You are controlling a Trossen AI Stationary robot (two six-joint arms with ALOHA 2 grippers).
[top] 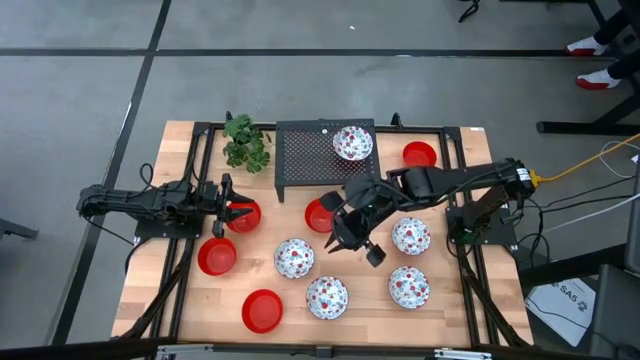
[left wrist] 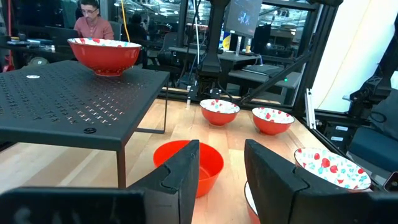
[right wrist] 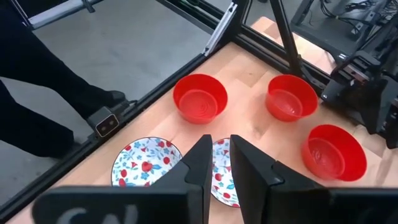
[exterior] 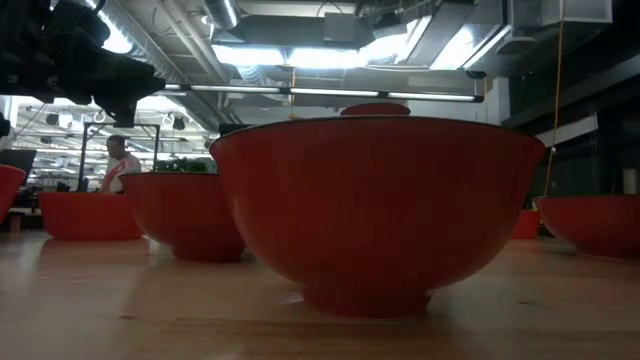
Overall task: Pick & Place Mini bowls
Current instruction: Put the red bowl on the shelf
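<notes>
Nearest the low lens: glossy red round mini bowl (exterior: 375,205) on the wooden worktop (top: 365,305). Right pincer (right wrist: 216,163) narrowly parted, empty, poised above a white red-flowered bowl (right wrist: 219,172); plain red bowls (right wrist: 199,96) beyond. Left pincer (left wrist: 222,171) parted, empty, a red bowl (left wrist: 208,165) just ahead. Probably light, rigid, slick, chippable; best pinched across the rim.

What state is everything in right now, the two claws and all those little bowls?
left gripper: open, empty
right gripper: barely open, empty
speckled bowl on the black rack: upright, empty
other speckled bowls: upright, empty
red bowls: upright, empty
</notes>
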